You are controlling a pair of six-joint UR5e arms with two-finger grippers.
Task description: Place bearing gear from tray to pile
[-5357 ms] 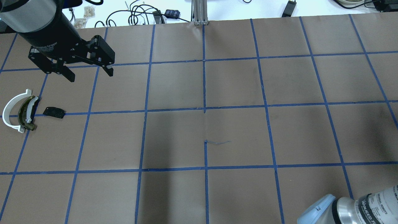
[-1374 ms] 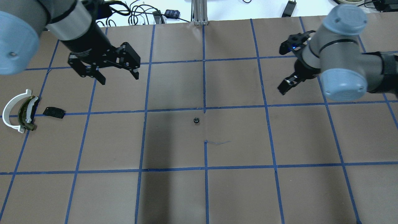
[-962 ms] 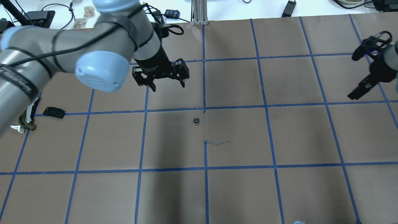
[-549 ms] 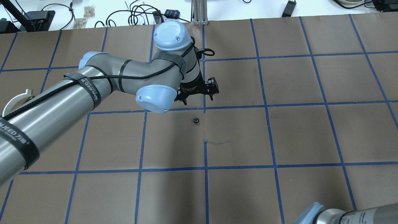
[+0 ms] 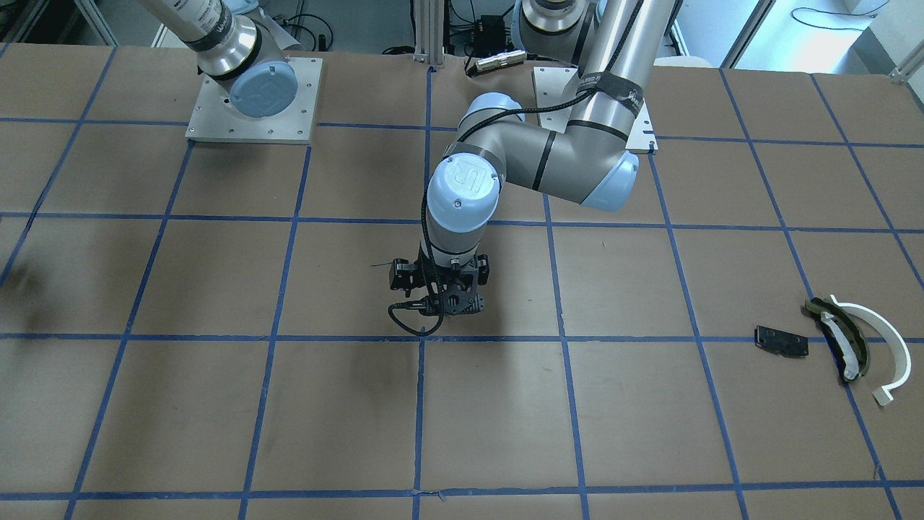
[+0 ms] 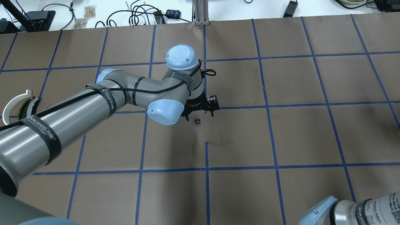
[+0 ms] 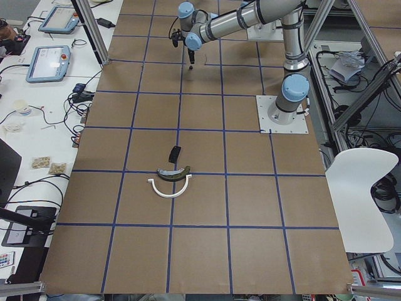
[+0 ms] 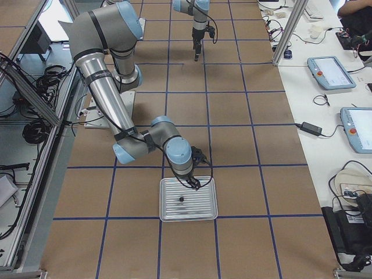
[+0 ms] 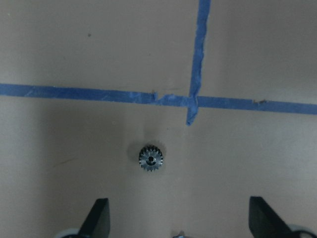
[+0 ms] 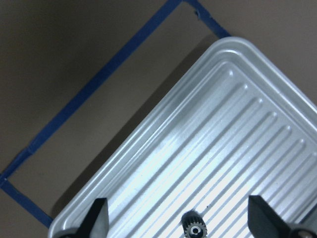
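Observation:
A small toothed bearing gear point(image 9: 150, 159) lies on the brown paper by a blue tape crossing at the table's middle, also seen in the overhead view point(image 6: 197, 121). My left gripper point(image 9: 178, 201) hangs open just above it point(image 6: 200, 115), jaws to either side and not touching. The pile sits at the table's left end: a white half-ring arc point(image 5: 882, 345), an olive-and-black curved piece point(image 5: 837, 334) and a flat black plate point(image 5: 781, 340). My right gripper point(image 10: 178, 199) is open over a ribbed metal tray point(image 10: 237, 139) that holds another small gear point(image 10: 193, 227).
The tray point(image 8: 189, 199) lies on the robot's right end of the table, under the right arm. The left arm's long forearm point(image 6: 78, 109) crosses above the pile in the overhead view and hides part of it. Cables and boxes lie beyond the far table edge.
The gear appeared at the table's middle. The right gripper then swung away to the right and out of the overhead view. The left arm swept from the far left and came down over the gear.

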